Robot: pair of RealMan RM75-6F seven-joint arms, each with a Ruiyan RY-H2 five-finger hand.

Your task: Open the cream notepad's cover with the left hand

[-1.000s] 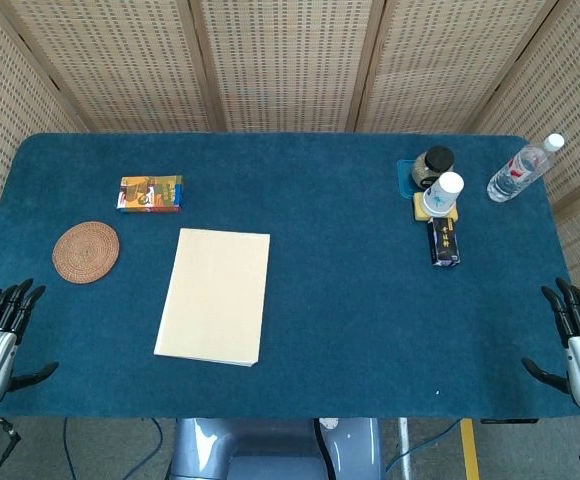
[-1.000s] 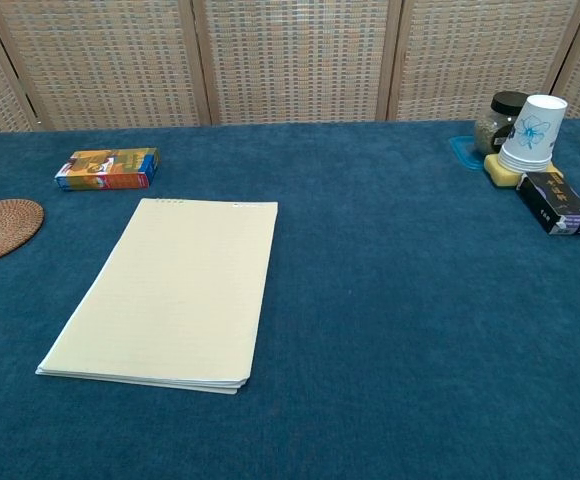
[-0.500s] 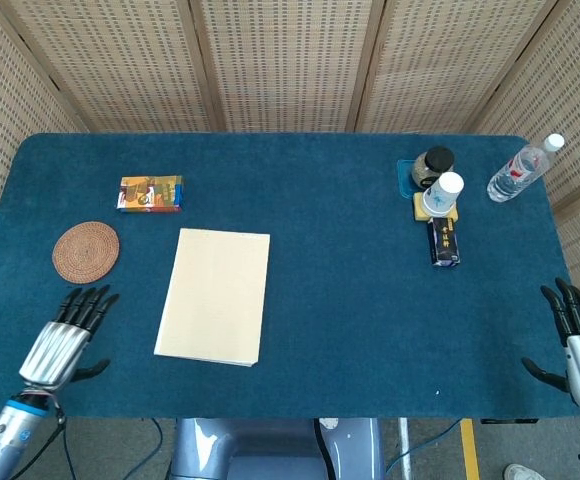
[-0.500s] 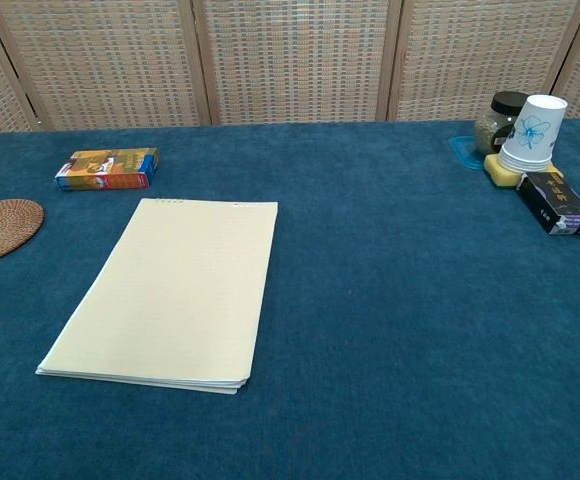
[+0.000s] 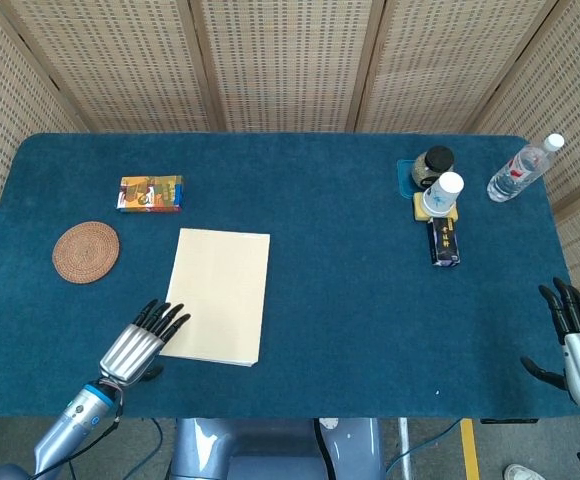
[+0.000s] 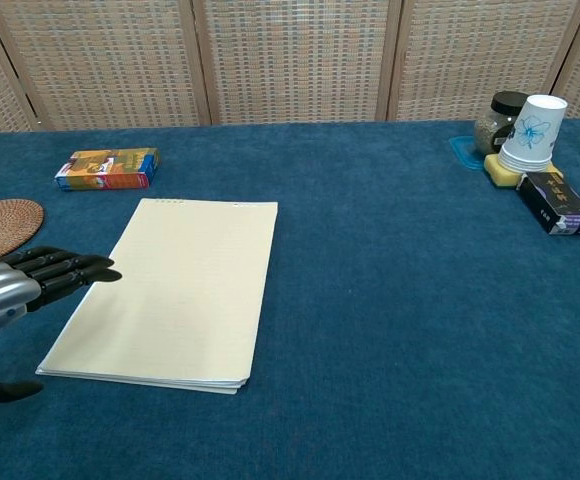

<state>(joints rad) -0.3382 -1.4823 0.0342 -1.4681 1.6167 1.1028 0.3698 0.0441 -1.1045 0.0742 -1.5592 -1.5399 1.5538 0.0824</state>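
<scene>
The cream notepad (image 5: pixel 217 294) lies flat and closed on the blue table, left of centre; in the chest view the notepad (image 6: pixel 170 290) shows a stack of pages at its near edge. My left hand (image 5: pixel 140 341) hovers at the pad's near left corner, fingers straight and spread, fingertips just at the pad's left edge. From the chest camera the left hand (image 6: pixel 25 285) comes in from the left, holding nothing. My right hand (image 5: pixel 578 335) hovers open at the table's near right corner, far from the pad.
A round woven coaster (image 5: pixel 85 251) and a colourful small box (image 5: pixel 150 193) lie left of and behind the pad. At the far right stand a paper cup (image 5: pixel 443 193), a dark jar (image 5: pixel 433 163), a black box (image 5: pixel 445 241) and a water bottle (image 5: pixel 523 169).
My left hand has moved rightward from the table's near left edge to the notepad's near left corner. The right hand and the notepad have stayed put.
</scene>
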